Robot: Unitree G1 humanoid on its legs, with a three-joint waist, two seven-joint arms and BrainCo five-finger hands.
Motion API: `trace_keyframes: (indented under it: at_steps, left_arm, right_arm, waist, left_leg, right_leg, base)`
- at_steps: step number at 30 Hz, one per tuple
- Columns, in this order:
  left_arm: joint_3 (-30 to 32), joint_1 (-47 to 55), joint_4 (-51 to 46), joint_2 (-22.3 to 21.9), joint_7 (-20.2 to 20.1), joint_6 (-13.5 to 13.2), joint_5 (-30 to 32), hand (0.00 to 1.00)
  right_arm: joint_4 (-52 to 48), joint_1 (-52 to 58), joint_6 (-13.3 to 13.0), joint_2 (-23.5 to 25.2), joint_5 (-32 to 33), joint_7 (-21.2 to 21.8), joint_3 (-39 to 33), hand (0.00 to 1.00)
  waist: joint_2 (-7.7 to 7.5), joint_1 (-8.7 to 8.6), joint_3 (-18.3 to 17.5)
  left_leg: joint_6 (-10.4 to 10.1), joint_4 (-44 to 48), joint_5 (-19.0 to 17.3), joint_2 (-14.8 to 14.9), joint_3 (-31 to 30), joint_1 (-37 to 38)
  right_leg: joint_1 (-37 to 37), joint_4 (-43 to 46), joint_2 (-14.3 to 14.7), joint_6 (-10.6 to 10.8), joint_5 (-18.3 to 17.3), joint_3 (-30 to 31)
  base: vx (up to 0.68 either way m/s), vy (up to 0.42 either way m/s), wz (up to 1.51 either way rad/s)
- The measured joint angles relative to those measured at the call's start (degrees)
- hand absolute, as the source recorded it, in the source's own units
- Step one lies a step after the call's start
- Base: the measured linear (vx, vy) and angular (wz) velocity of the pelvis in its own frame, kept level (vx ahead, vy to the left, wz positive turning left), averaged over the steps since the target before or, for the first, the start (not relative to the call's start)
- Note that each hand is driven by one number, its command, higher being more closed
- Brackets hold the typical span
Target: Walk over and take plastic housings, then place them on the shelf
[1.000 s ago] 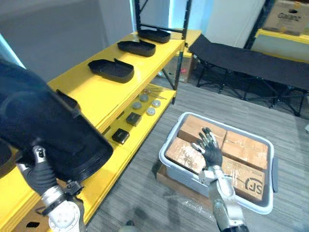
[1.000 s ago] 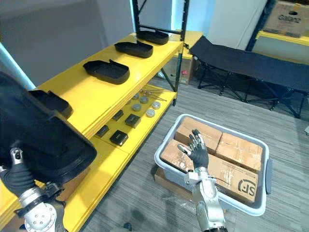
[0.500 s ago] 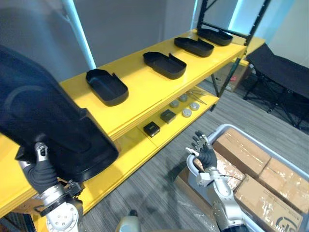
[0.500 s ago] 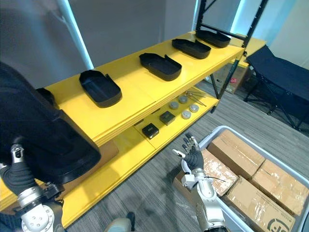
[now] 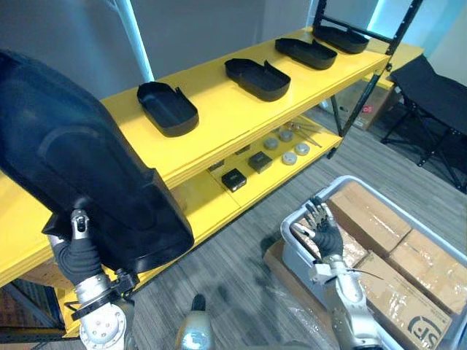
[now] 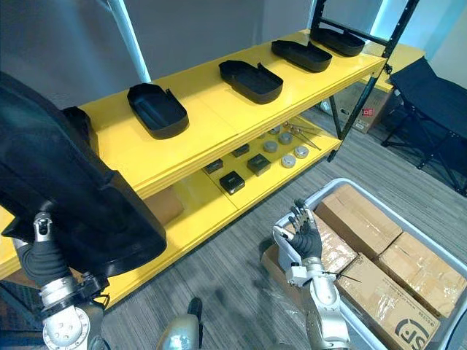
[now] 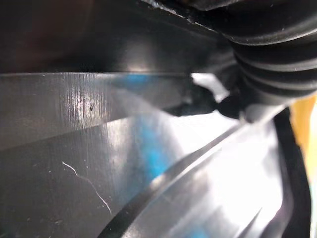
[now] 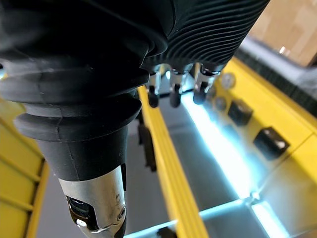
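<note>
A large black plastic housing (image 5: pixel 80 168) rides upright on my left arm at the near left, and its glossy surface (image 7: pixel 99 148) sits close in the left wrist view. My left hand (image 5: pixel 76 251) shows its ribbed wrist cover below the housing and its thumb on the near face, the rest tucked behind it. Several more black housings (image 5: pixel 167 108) lie in a row on the yellow shelf's top board (image 5: pixel 219 131), the farthest one (image 5: pixel 341 38) by the black upright. My right hand (image 5: pixel 323 233) is open and holds nothing, fingers straight above the grey bin.
A grey bin (image 5: pixel 299 262) of cardboard boxes (image 5: pixel 427 262) stands on the floor at the right. The lower shelf board (image 5: pixel 211 208) carries small black boxes (image 5: pixel 233 179) and round discs (image 5: pixel 290 157). A black folding cot (image 5: pixel 434 80) stands at the far right.
The whole picture has shifted as the camera moved, with the shelf now running across the view. The housing stays on my left arm. My right hand stays open, now above the bin's near corner.
</note>
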Motion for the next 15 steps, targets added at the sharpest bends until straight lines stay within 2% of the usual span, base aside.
trace_keyframes:
  at_steps: [1, 2, 3, 4, 5, 6, 7, 8, 9, 10, 11, 12, 13, 14, 15]
  left_arm:
    - [0.13, 0.02, -0.1, 0.14, -0.2, -0.23, 0.01, 1.0]
    - [0.08, -0.72, 0.11, -0.17, -0.57, -0.62, 0.0, 1.0]
    - [0.13, -1.54, 0.11, 0.2, -1.0, -0.63, 0.04, 1.0]
    - [0.16, -2.12, 0.03, 0.52, -1.15, -0.66, 0.24, 1.0]
    - [-0.05, -2.86, -0.34, 1.38, -1.11, -0.65, 0.61, 1.0]
    - [-0.11, -3.68, -0.35, 2.27, -0.9, -0.57, 0.58, 1.0]
    - [-0.15, -4.07, -0.35, 2.52, -0.81, -0.51, 0.58, 1.0]
    - [-0.32, -5.26, -0.34, 2.91, -0.56, -0.45, 0.56, 1.0]
    - [-0.55, -6.08, -0.26, 3.17, -0.38, -0.29, 0.49, 1.0]
    - [-1.03, -8.57, 0.54, 4.26, -0.1, -0.15, 0.03, 1.0]
    - [-1.31, -11.1, 1.67, 5.42, 0.14, -0.11, -0.12, 1.0]
    - [-1.34, -11.9, 2.13, 5.79, 0.33, 0.14, -0.16, 1.0]
    - [-1.51, -12.47, 2.57, 6.46, 0.68, 0.57, -0.2, 1.0]
    - [-1.7, -12.52, 2.97, 6.63, 0.79, 0.86, -0.37, 1.0]
    - [-2.48, -11.61, 3.75, 4.61, 0.82, 1.31, -0.31, 1.0]
  right_arm:
    - [-0.08, 0.37, 0.0, 0.12, -0.27, -0.23, -0.13, 0.0]
    - [-0.43, 0.4, -0.07, 0.12, -0.73, -0.47, -0.09, 0.0]
    - [-0.4, 0.41, -0.08, 0.46, -0.95, -0.49, 0.07, 0.0]
    - [-0.34, 0.26, -0.15, 0.73, -1.18, -0.53, 0.05, 0.0]
    - [0.26, -0.23, -0.93, 1.52, -2.38, -0.51, 0.08, 0.0]
    - [0.24, -0.6, -1.72, 1.78, -3.52, -0.37, 0.07, 0.0]
    - [0.22, -0.84, -2.17, 1.74, -3.77, -0.33, -0.03, 0.0]
    - [0.04, -1.41, -3.48, 1.44, -4.86, -0.12, -0.74, 0.0]
    - [-0.19, -1.65, -3.94, 1.31, -5.28, 0.22, -1.47, 0.0]
    - [-0.91, -2.14, -4.8, 0.51, -5.53, 0.46, -3.01, 0.0]
    - [-1.22, -3.17, -5.1, -1.06, -5.52, 0.46, -4.2, 0.0]
    - [-1.24, -3.69, -5.09, -1.85, -5.52, 0.43, -4.59, 0.0]
    - [-1.51, -4.36, -5.09, -2.79, -5.52, 0.43, -4.99, 0.0]
    - [-2.75, -5.07, -5.12, -4.35, -5.45, 0.46, -5.08, 0.0]
    - [-2.78, -6.64, -4.87, -7.09, -5.45, 0.51, -5.15, 0.0]
  waist:
    - [-0.5, -0.06, -0.47]
    - [0.08, -0.08, -0.9]
    - [0.21, -0.5, -1.61]
    - [0.16, -0.7, -1.65]
    - [0.53, -1.01, -1.45]
    - [0.16, -1.44, -1.65]
    - [0.25, -1.79, -1.65]
    - [0.6, -2.46, -1.73]
    - [0.83, -2.55, -1.91]
    - [1.11, -3.03, -2.06]
    - [1.01, -3.47, -2.16]
    - [0.72, -3.57, -2.34]
    - [0.04, -3.68, -2.76]
    - [-1.12, -3.97, -3.97]
    - [2.09, -3.66, -5.04]
  left_leg:
    - [0.09, 0.61, -1.59, -0.67, 0.58, 0.26]
    - [-1.88, 2.32, -3.49, -1.15, 0.0, 0.31]
    - [-1.44, 1.84, -4.22, -1.47, -0.78, 0.95]
    - [-1.2, 0.85, -4.34, -1.52, -0.97, 1.74]
    - [-0.08, -1.38, -4.02, -1.25, -2.14, 3.65]
    - [0.28, -3.52, -4.0, -0.98, -2.82, 5.95]
    - [0.13, -4.46, -3.83, -0.75, -3.25, 7.17]
    - [-0.1, -5.89, -3.62, -0.03, -3.85, 9.25]
    - [-0.13, -6.37, -3.64, 0.25, -4.18, 9.88]
    - [-0.2, -7.07, -3.63, 0.46, -5.51, 10.29]
    - [-0.33, -7.26, -3.7, 0.28, -6.48, 10.25]
    - [-0.4, -7.25, -3.75, 0.03, -6.54, 10.28]
    - [-0.68, -7.22, -3.92, -0.75, -6.59, 10.34]
    - [-2.74, -7.15, -5.53, -1.82, -6.99, 10.46]
    - [-3.26, -7.18, -5.98, 0.44, -7.51, 10.23]
  right_leg:
    - [0.81, 1.27, -0.42, -0.42, 0.41, 0.12]
    - [-2.83, 10.71, -2.23, -1.92, 2.43, 2.7]
    - [-9.23, 21.6, -3.34, -2.29, 8.12, 6.93]
    - [-12.04, 26.14, -3.59, -2.25, 12.28, 8.73]
    - [-15.65, 32.84, -3.59, -1.48, 14.76, 10.52]
    - [-18.2, 35.92, -2.47, -2.41, 9.53, 10.72]
    - [-18.48, 35.13, -1.36, -2.5, 7.86, 10.29]
    - [-18.57, 29.35, 1.39, -2.95, 5.48, 9.21]
    - [-18.66, 25.38, 2.79, -2.93, 4.71, 9.22]
    - [-18.83, 16.79, 5.21, -2.84, 4.76, 9.99]
    - [-19.5, 9.5, 6.87, -1.92, 5.6, 12.34]
    - [-19.58, 6.12, 7.4, -1.12, 6.8, 13.3]
    - [-19.59, 1.86, 7.53, -1.51, 11.09, 14.35]
    - [-19.15, -0.81, 6.81, -0.75, 15.73, 13.95]
    - [-17.22, -4.67, 9.08, -1.25, 17.09, 13.05]
  base:
    - [0.22, 0.194, 0.17]
    - [0.24, 0.253, 0.29]
    - [0.2, 0.259, 0.33]
    - [0.22, 0.241, 0.35]
    - [0.27, 0.134, 0.27]
    - [0.3, 0.099, 0.32]
    - [0.3, 0.053, 0.36]
    - [0.24, 0.042, 0.32]
    - [0.31, 0.015, 0.51]
    - [0.3, -0.043, 0.63]
    - [0.28, -0.069, 0.68]
    - [0.24, -0.099, 0.57]
    - [0.23, -0.154, 0.53]
    - [0.34, -0.221, 0.43]
    - [0.29, -0.214, 0.29]
